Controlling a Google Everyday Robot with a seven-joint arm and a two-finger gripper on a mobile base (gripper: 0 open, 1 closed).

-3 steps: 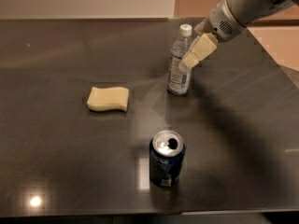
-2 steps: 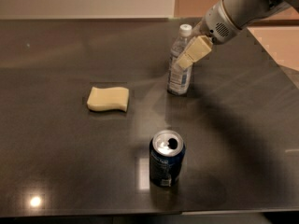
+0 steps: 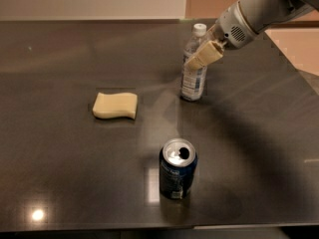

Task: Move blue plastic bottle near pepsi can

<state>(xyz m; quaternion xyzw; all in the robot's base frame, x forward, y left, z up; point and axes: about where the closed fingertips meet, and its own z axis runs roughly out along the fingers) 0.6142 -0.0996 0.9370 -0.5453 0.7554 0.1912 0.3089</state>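
The blue plastic bottle [image 3: 193, 81] stands upright toward the back of the dark table [image 3: 65, 178], clear and slim, with a white cap and a pale label. The pepsi can [image 3: 177, 172] stands well apart, nearer the front edge. The gripper [image 3: 200, 59] lies across the bottle's upper body, hiding part of it; whether it grips cannot be told. A yellow sponge [image 3: 115, 105] lies to the left.

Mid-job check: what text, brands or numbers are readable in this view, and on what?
No text can be quoted.
Short dark blue soda can: white print on its side, too blurred to read.
Slim clear plastic bottle with white cap: pale label, illegible.
Gripper, against the bottle's upper body: no markings visible.
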